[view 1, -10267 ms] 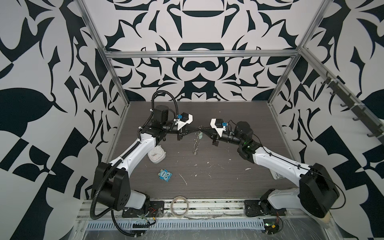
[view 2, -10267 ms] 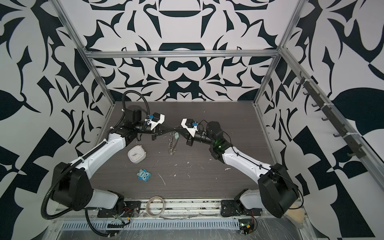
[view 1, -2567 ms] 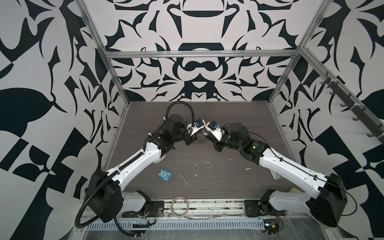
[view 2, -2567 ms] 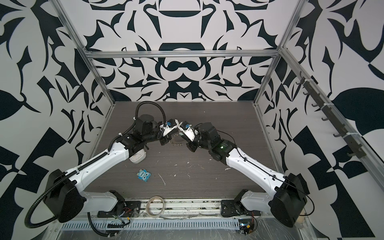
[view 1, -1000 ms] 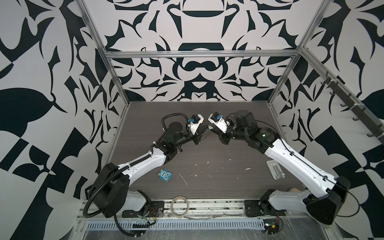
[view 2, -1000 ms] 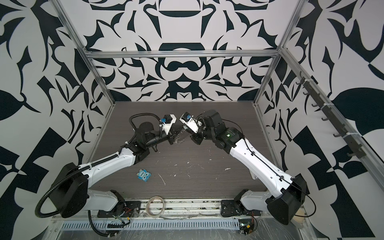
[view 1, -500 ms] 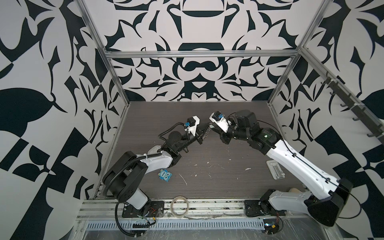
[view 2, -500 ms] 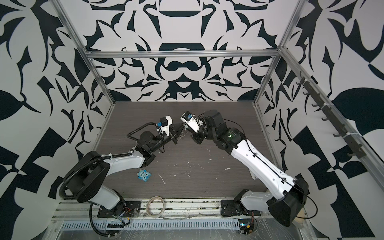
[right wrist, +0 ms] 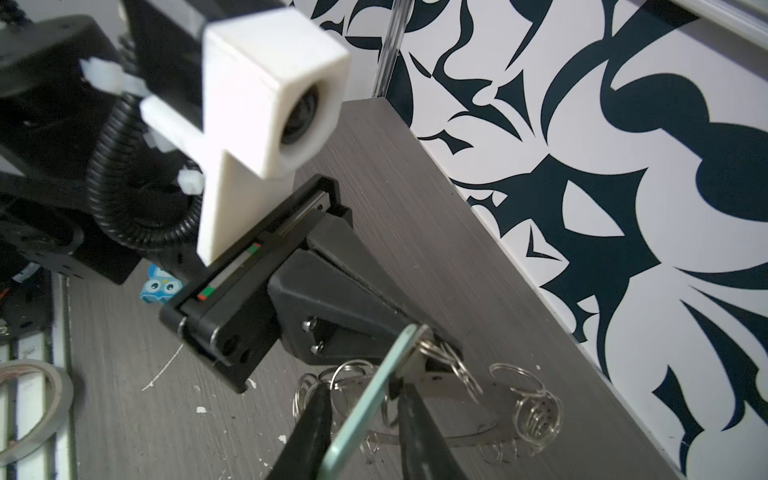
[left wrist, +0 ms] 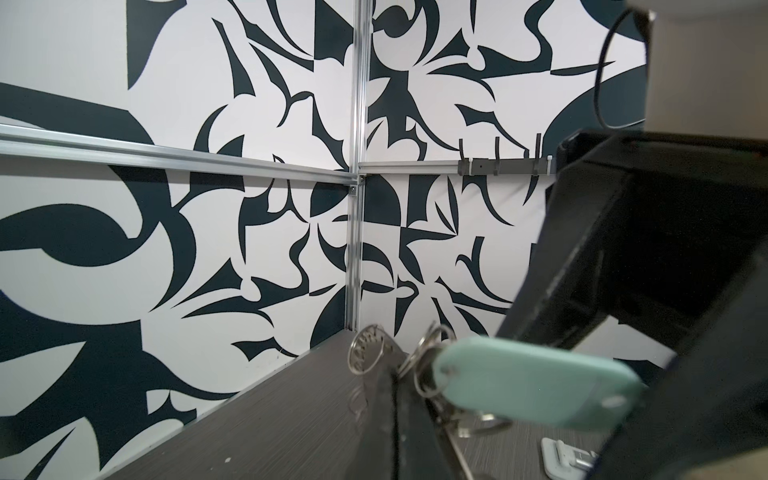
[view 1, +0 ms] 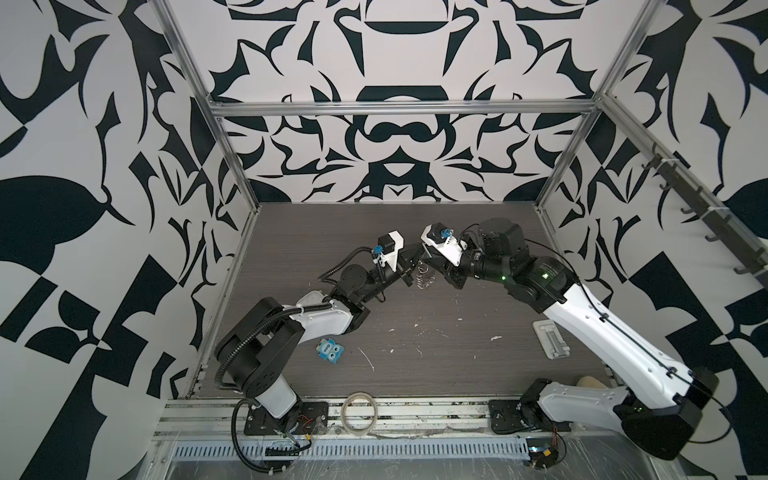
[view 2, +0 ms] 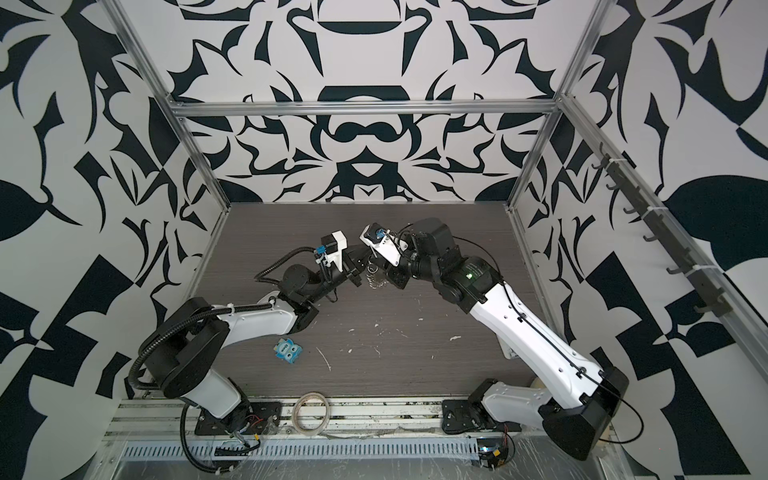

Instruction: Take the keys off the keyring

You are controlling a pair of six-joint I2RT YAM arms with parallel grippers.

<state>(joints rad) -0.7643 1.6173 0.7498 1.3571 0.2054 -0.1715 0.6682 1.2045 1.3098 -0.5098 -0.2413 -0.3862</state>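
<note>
Left fingers [right wrist: 332,299] clenched on keyring [right wrist: 453,384], lifted above bench [view 1: 415,374]. Right fingers [right wrist: 309,424] released, straddling tag [left wrist: 536,384]; key [right wrist: 413,361] not yet off. Grip tag near split ring [right wrist: 446,353], feed along coil, no yanking.

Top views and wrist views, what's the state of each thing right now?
Keyring: held off table.
Tag: attached to keyring.
Left gripper: shut on keyring.
Right gripper: open around tag.
Tape roll: lying flat.
Owl toy: lying on table.

keyring [view 1: 422,280] above table [view 1: 436,365] middle; owl toy [view 1: 330,351] front-left; tape roll [view 1: 343,413] on front rail [view 1: 436,405]
</note>
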